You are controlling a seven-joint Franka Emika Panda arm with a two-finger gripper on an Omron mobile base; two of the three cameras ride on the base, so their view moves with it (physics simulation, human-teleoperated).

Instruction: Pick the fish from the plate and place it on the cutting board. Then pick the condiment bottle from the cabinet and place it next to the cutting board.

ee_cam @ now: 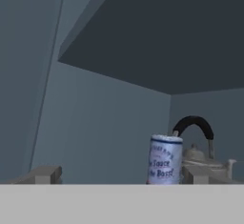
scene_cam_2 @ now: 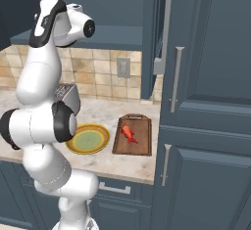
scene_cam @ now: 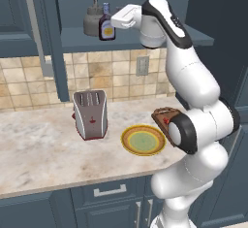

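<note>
Reaching up to the cabinet (scene_cam: pixel 48 38) shelf, the arm has its hand level with the condiment bottle (scene_cam: pixel 107 24), which stands upright near the shelf's front edge. In the hand view the bottle (ee_cam: pixel 165 159) sits right of centre, close to the right finger (ee_cam: pixel 194 174) rather than midway between the two, so my reading is that the hand must shift toward it before closing. The fingers (ee_cam: pixel 45 174) stand wide apart, gripping nothing. The bottle's long axis is vertical, which suits a side-on grasp.

Just behind it, and nearly touching, is a grey kettle (scene_cam: pixel 92 22) with a black arched handle (the one thing likely to be bumped if the hand pushes in too deep).

Down on the bench (scene_cam: pixel 38 144), the fish (scene_cam_2: pixel 129 133) already lies on the cutting board (scene_cam_2: pixel 139 146) near the right end, with the bare plate (scene_cam_2: pixel 100 145) just beside the board and a toaster (scene_cam: pixel 90 114) further left. So the first half looks done.
</note>
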